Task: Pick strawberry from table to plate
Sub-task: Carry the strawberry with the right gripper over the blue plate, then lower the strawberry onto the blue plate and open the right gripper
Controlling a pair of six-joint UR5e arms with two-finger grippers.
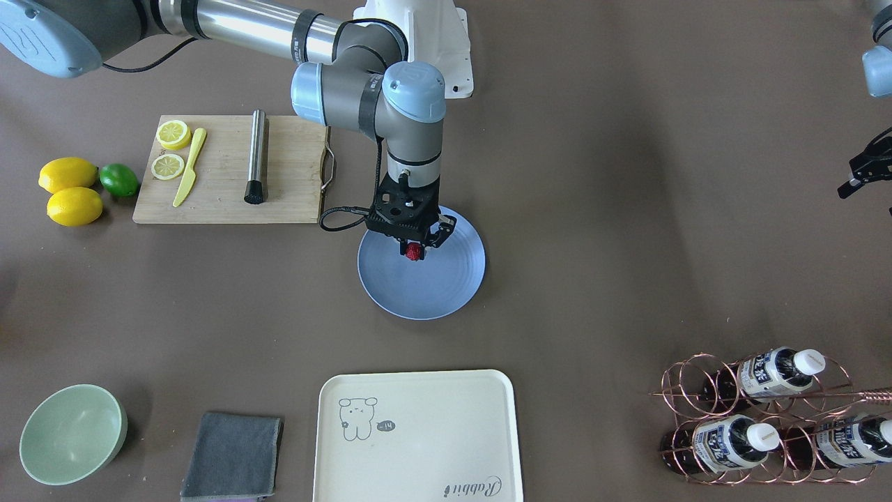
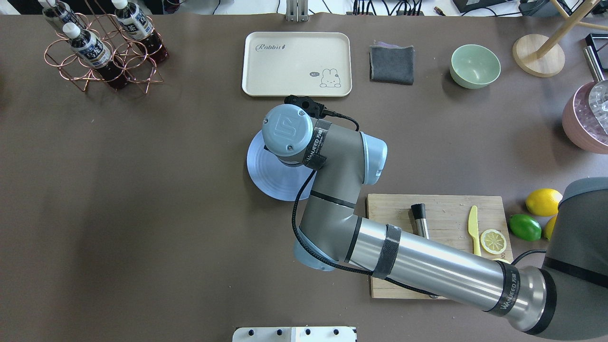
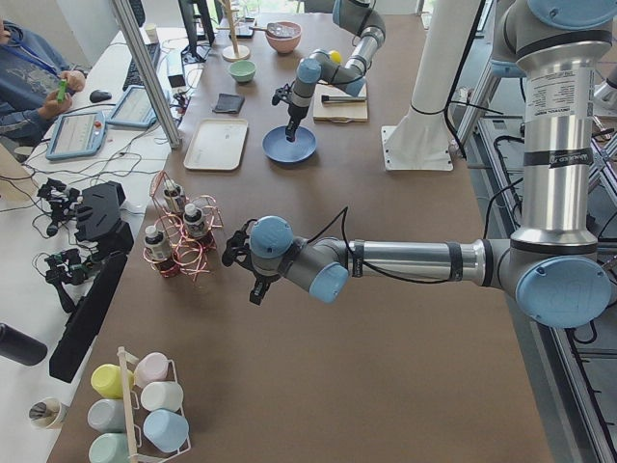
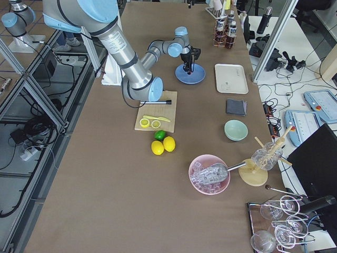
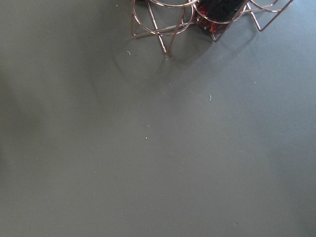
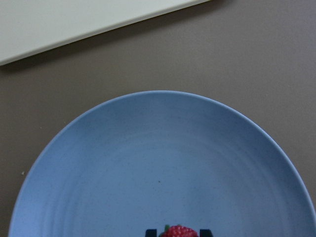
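A small red strawberry [image 1: 414, 252] sits between the fingertips of my right gripper [image 1: 416, 249], which is shut on it just above the light-blue plate [image 1: 418, 296]. In the right wrist view the strawberry [image 6: 178, 231] shows at the bottom edge between two black fingertips [image 6: 151, 232], over the plate [image 6: 148, 148]. From overhead, the right arm's wrist hides the berry and part of the plate [image 2: 266, 175]. My left gripper [image 1: 863, 173] hangs over bare table [image 1: 627, 209] at the view's right edge; it is open.
A cutting board [image 1: 223, 174] with lemon slices, a yellow knife and a metal muddler lies beside the plate, with lemons and a lime [image 1: 119, 179] past it. A cream tray [image 1: 418, 432], grey cloth [image 1: 233, 453], green bowl [image 1: 70, 432] and copper bottle rack [image 1: 759, 418] line the far edge.
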